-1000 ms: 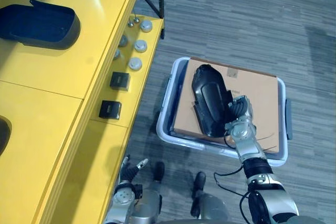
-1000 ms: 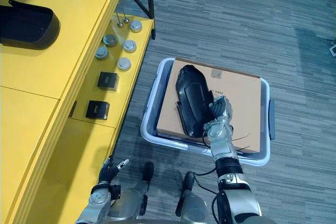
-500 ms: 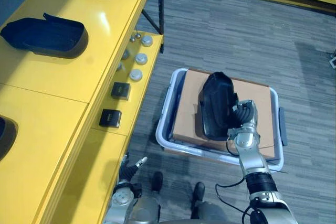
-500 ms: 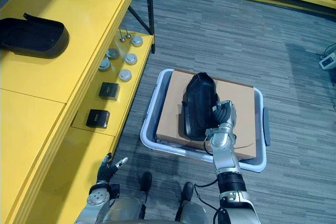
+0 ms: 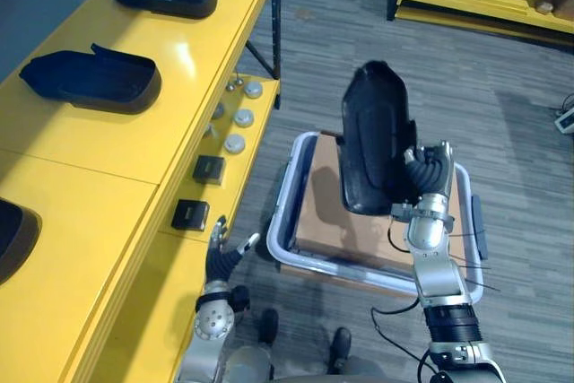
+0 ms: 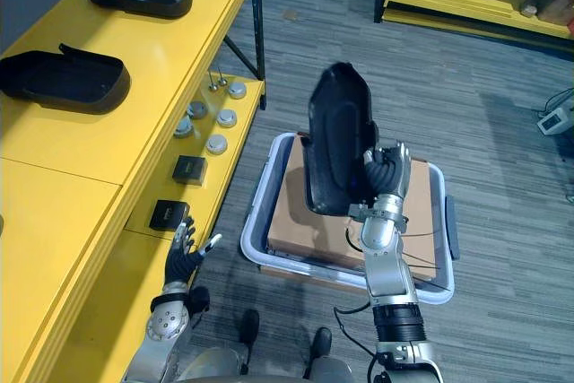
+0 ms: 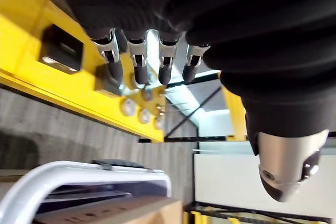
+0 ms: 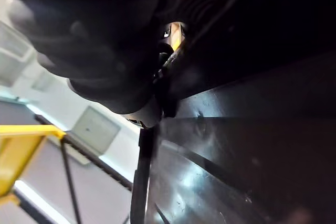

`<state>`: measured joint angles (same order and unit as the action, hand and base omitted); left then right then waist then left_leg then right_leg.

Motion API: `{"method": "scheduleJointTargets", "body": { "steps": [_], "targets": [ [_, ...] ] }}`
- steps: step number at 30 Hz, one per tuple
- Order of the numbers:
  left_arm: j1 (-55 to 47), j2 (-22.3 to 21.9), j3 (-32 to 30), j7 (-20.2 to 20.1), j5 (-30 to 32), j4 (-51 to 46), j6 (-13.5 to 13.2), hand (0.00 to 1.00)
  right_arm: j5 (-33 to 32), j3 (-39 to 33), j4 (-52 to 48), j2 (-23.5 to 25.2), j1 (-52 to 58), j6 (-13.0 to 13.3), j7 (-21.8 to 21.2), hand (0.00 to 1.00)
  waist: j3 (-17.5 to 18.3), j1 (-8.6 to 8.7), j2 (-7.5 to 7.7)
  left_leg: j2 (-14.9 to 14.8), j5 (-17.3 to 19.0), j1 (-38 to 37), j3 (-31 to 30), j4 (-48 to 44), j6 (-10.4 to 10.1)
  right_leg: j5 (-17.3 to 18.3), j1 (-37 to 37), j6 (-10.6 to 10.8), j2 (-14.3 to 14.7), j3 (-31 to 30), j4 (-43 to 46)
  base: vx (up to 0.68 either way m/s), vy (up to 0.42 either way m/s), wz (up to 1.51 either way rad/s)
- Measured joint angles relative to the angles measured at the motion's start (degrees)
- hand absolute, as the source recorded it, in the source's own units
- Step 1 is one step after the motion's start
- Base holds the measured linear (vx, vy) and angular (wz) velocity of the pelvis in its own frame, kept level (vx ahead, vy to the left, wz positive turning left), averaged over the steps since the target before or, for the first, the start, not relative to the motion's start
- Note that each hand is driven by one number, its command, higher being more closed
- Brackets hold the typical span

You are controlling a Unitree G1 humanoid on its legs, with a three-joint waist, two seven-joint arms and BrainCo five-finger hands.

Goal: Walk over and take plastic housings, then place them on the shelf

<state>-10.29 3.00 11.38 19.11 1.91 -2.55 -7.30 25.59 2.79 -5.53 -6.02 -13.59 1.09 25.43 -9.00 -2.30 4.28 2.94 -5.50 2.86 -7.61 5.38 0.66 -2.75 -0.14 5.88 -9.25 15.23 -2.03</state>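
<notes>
The fingers of my right hand point(image 5: 429, 175) are curled round the lower edge of a black plastic housing point(image 5: 372, 132) and clamp it. It is a long, smooth shell with a rounded top, glossy up close, and it stands almost upright in the air above a white bin point(image 5: 285, 221). The bin has rounded corners, sits on grey striped carpet point(image 5: 359, 33), and carries a brown cardboard box point(image 5: 327, 221).

My left hand point(image 5: 221, 256) hangs low beside the front edge of the yellow shelf point(image 5: 117, 159), its fingers straight and spread, holding nothing.

On the shelf's shiny top, two more dark housings point(image 5: 94, 78) lie open side up toward the far end. On the lower ledge sit two small black square boxes point(image 5: 208, 169) and several round silver discs point(image 5: 235, 143).
</notes>
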Motion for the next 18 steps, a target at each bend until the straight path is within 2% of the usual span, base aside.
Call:
{"method": "scheduleJointTargets", "body": {
  "steps": [3,9,11,15,16,18],
  "targets": [
    [3.13,0.03,2.61,0.91,0.02,-2.73,-0.54,0.00,1.20,3.01,-3.14,0.05,-0.20,0.92,0.00,1.00,0.06,0.01,0.01,-0.03,0.00,-0.20,0.20,0.00,0.01,0.04,0.04,-0.05,0.02,-0.05,0.08,-0.02,-0.010,-0.03],
    [9.10,-0.15,8.23,1.94,0.02,-2.82,-0.43,0.00,1.74,9.96,-7.07,0.11,-1.35,1.04,-0.20,1.00,1.72,0.73,-0.03,-0.26,0.01,-0.79,1.62,0.01,-0.02,0.11,-0.15,-0.16,0.15,-1.16,0.53,-0.02,-0.015,-0.09],
    [10.89,-0.20,9.17,2.62,0.20,-3.58,-0.05,0.00,1.70,12.90,-7.90,1.12,-2.03,1.89,-0.46,1.00,2.10,1.64,0.06,-0.34,0.01,-0.89,2.05,0.02,-0.02,0.12,-0.31,-0.18,0.17,-1.43,0.72,-0.03,-0.014,-0.12],
    [13.27,-0.72,9.77,5.22,1.00,-4.68,0.90,0.00,1.34,16.44,-9.50,1.82,-1.92,3.06,-0.59,1.00,3.10,1.60,0.03,-0.54,0.05,-1.04,3.15,0.05,-0.03,0.11,-0.77,-0.22,0.32,-2.46,0.90,-0.02,-0.014,-0.13],
    [13.35,-0.62,9.76,6.13,1.01,-4.92,1.35,1.00,0.87,17.06,-9.50,2.39,-1.65,3.09,-0.68,1.00,3.52,1.61,0.03,-0.58,0.06,-1.04,3.23,0.05,-0.02,0.11,-0.86,-0.23,0.38,-2.68,0.92,0.00,-0.012,-0.09],
    [13.79,-0.63,9.78,7.17,1.01,-4.93,2.07,1.00,0.45,17.61,-9.50,2.44,-1.36,3.10,-0.58,1.00,3.80,1.65,0.05,-0.61,0.05,-1.04,3.30,0.05,-0.01,0.10,-0.93,-0.25,0.41,-2.72,0.97,0.00,-0.008,-0.02]
  ]
}}
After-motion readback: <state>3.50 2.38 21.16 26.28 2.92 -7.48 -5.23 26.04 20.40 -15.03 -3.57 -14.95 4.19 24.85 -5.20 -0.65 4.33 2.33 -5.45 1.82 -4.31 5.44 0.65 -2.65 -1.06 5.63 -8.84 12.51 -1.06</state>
